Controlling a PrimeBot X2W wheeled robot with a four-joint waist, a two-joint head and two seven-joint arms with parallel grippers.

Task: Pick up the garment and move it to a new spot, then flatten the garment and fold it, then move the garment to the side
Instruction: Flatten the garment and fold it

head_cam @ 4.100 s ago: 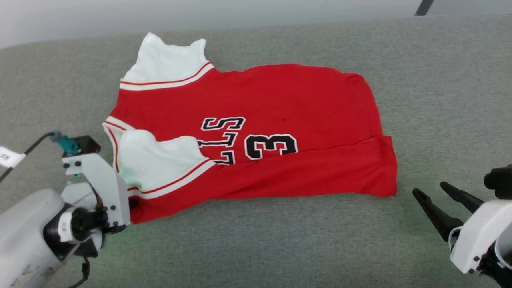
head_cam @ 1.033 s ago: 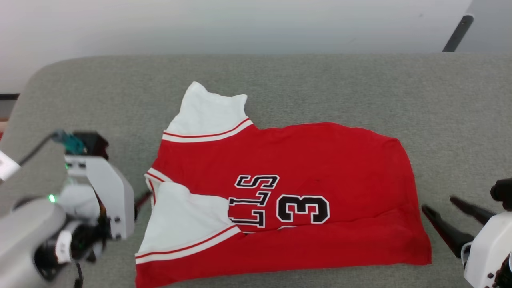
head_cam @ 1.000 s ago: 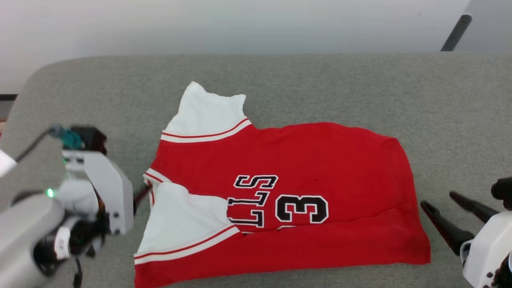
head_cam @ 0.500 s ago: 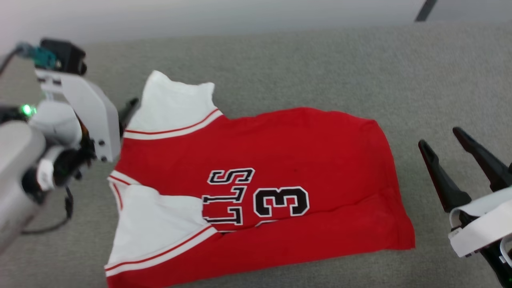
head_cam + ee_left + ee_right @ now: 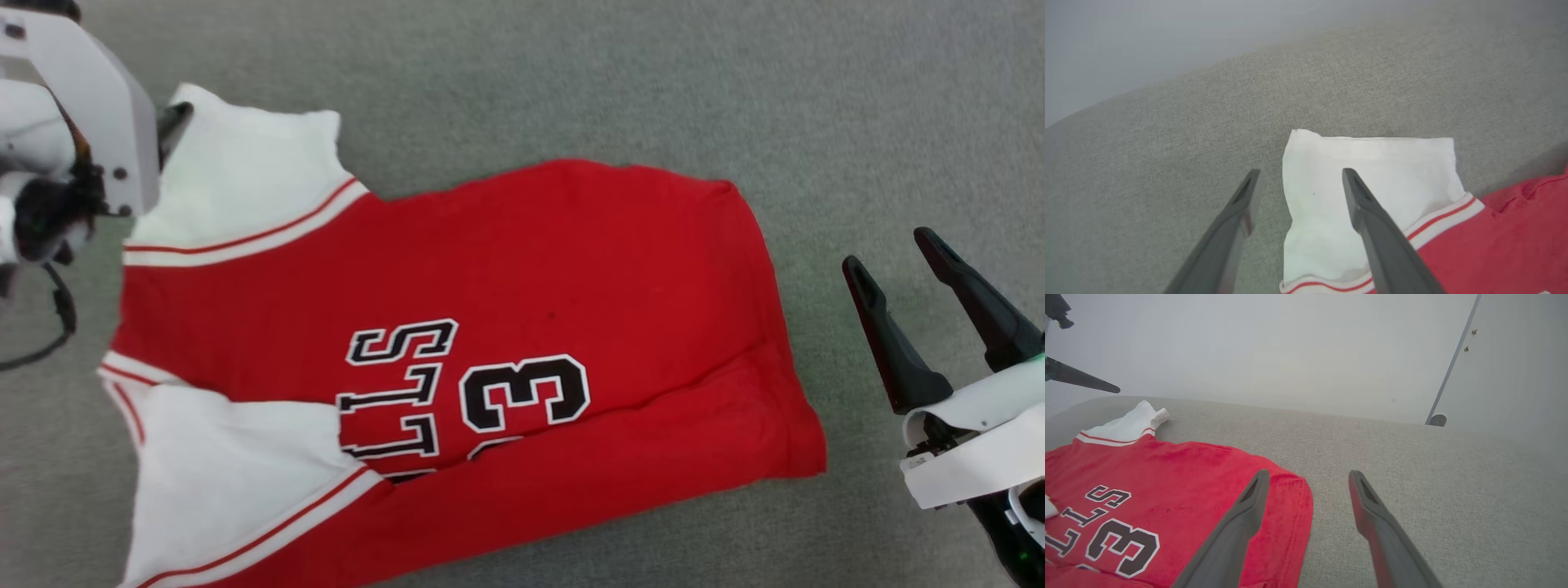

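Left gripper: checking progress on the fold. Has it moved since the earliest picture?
Yes. Against the red jersey, the left gripper went forward, from the near white sleeve to the far white sleeve.

Light: bright, even and diffuse across all three views.

Head view: the garment (image 5: pixel 490 269) reads as saturated red. Its white sleeves are close to clipping, but folds still show. Shadows are soft. A faint one lies on the grey surface (image 5: pixel 571 82) just beside the right gripper (image 5: pixel 888 247), and a thin dark line runs under the garment's hem. There is a small green glow at the lower right corner.

Left wrist view: the left gripper (image 5: pixel 1301 170) has soft-edged, out-of-focus fingers. The top of the view is hazy and low in contrast.

Right wrist view: the wall (image 5: pixel 1290 347) is washed pale. The surface's far edge bows from wide-angle distortion.
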